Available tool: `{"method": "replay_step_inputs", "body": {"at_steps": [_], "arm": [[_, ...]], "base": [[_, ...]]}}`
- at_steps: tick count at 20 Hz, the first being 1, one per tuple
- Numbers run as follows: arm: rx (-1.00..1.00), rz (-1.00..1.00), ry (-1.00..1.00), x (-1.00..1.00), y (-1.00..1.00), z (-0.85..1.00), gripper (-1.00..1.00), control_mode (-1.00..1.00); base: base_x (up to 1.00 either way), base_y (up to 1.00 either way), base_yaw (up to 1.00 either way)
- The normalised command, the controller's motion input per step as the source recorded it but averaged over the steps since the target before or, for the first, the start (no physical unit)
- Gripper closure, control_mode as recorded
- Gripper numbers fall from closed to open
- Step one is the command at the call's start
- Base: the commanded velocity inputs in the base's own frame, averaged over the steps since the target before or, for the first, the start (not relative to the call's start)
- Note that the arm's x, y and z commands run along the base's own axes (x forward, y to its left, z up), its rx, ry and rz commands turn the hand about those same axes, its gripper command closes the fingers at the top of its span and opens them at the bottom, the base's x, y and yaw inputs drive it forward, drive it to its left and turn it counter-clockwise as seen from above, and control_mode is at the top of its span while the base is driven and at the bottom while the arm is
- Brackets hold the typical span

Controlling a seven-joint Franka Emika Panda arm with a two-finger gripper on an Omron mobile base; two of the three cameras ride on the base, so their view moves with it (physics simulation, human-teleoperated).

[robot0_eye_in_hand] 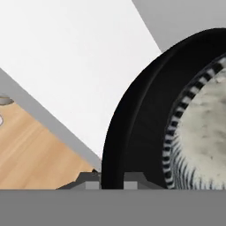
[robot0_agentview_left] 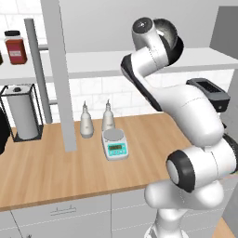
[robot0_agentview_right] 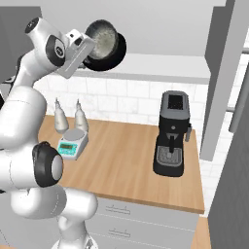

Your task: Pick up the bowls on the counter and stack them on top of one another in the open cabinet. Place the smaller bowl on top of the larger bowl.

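Right base view, upper left: the gripper [robot0_agentview_right: 91, 53] holds the larger bowl [robot0_agentview_right: 116, 52], fingers closed on its rim, smaller bowl [robot0_agentview_right: 103, 40] already nested inside; setting both on the open cabinet [robot0_agentview_right: 160, 65] shelf remains.

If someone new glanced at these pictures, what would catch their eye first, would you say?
Most striking is the gripper raised to the open cabinet, shut on the rim of the larger bowl, with the smaller bowl nested inside it, both tipped on edge. Below, a black coffee machine stands on the counter.

No text can be read; the scale's [robot0_agentview_left: 115, 144] display is illegible.
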Motion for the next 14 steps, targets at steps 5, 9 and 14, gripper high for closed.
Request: {"method": "replay_step_inputs", "body": {"at_steps": [5,9,14], "arm": [[-0.03,0.02,0.03,0.31,-0.01,-0.21,1.00,-1.00],[-0.02,0.03,-0.02,0.06,-0.02,-0.46,1.00,-1.00],[-0.01,0.01,-0.08,0.23,-0.06,-0.24,1.00,-1.00]], "base": [[0.00,0.00,0.00],[0.00,0.00,0.00],[0.00,0.00,0.00]]}}
